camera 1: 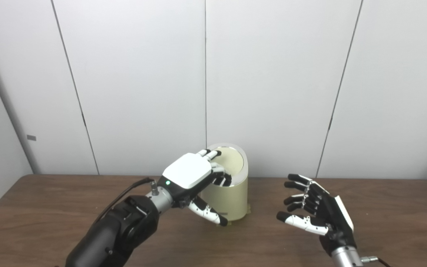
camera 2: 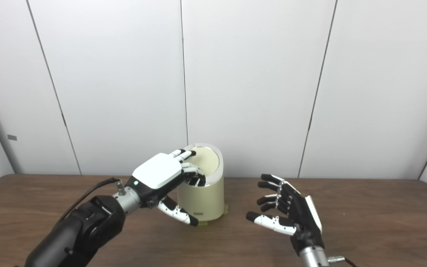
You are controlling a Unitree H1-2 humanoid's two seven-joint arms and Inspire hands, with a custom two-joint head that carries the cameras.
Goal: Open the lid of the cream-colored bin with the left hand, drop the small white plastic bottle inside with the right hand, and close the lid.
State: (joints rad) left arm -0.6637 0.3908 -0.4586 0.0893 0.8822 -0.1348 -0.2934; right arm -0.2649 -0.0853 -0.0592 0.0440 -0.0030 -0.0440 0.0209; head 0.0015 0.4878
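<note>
left eye view: cream-colored bin (camera 1: 232, 202) stands near the tabletop's (camera 1: 50, 207) far edge, lid (camera 1: 230, 160) down, light and stiff, under left hand (camera 1: 195, 174) fingers; right hand (camera 1: 315, 211) spread empty; bottle unseen.

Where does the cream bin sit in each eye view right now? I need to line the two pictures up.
Left eye view: the cream-colored bin stands just right of the picture's centre, on the far part of the table, with the left hand over its near-left rim.
Right eye view: the same bin falls just left of centre.
Shared landmark: the open right hand, to the right of the bin and apart from it in both views.
</note>
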